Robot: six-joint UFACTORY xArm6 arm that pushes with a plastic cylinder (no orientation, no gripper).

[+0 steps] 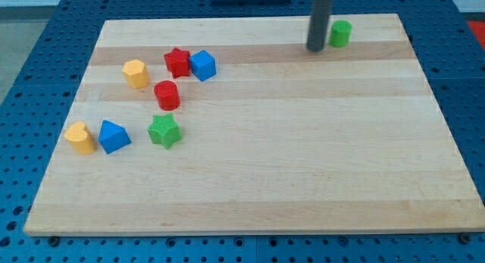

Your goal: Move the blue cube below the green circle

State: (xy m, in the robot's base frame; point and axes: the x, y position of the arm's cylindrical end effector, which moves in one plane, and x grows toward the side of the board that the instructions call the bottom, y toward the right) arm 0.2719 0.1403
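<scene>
- a wooden board (303,142) is seen lying on a blue perforated surface (30,51).
- no jawed end effector is carried by the arm, so no wide or narrow state can be told and nothing is held; only a straight dark rod is seen, and my tip (315,49) is set down near the view's top right.
- the green circle (340,33) is found just beside my tip, on its right; whether they touch cannot be told.
- the blue cube (203,65) is placed well apart from my tip, toward the view's upper left, against the right side of the red star (177,62).
- a yellow hexagonal block (136,73) is seen left of the red star, and a red cylinder (167,95) below it.
- lower left, a yellow block (80,138), a blue block (114,136) and a green star (164,131) are lined up in a row.
</scene>
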